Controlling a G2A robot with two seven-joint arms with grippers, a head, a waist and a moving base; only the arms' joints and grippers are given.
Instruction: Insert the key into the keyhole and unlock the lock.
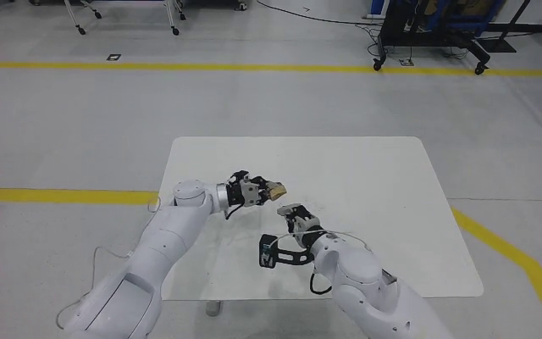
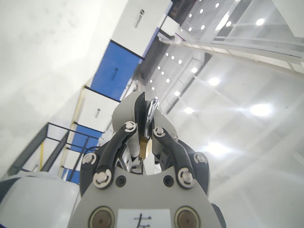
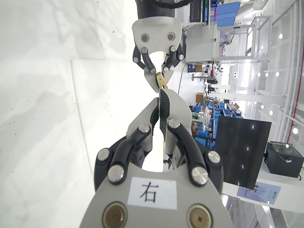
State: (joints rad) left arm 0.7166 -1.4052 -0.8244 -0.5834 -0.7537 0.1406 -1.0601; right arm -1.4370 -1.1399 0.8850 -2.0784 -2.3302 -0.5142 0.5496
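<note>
White counter (image 1: pixel 381 169) lies under both arms, and above its middle the left claw (image 1: pixel 258 191) is clamped on the brass lock (image 1: pixel 277 191), just beside the right claw (image 1: pixel 290 212), whose fingers (image 3: pixel 177 110) are pressed together, any key between them hidden.

1. White tag (image 2: pixel 143 218) on the left gripper (image 2: pixel 147 106) base: one black character, its lower part cut off by the frame edge.
2. White sticker (image 3: pixel 152 192) on the right gripper (image 3: pixel 162 100) base: one black character, whole (bold strokes).
3. White wall panel (image 2: pixel 140 20) and blue panel (image 2: pixel 114 73): a short line of small print on each, too small to read.
4. Pale poster (image 3: pixel 258 194): tiny print, unreadable.
</note>
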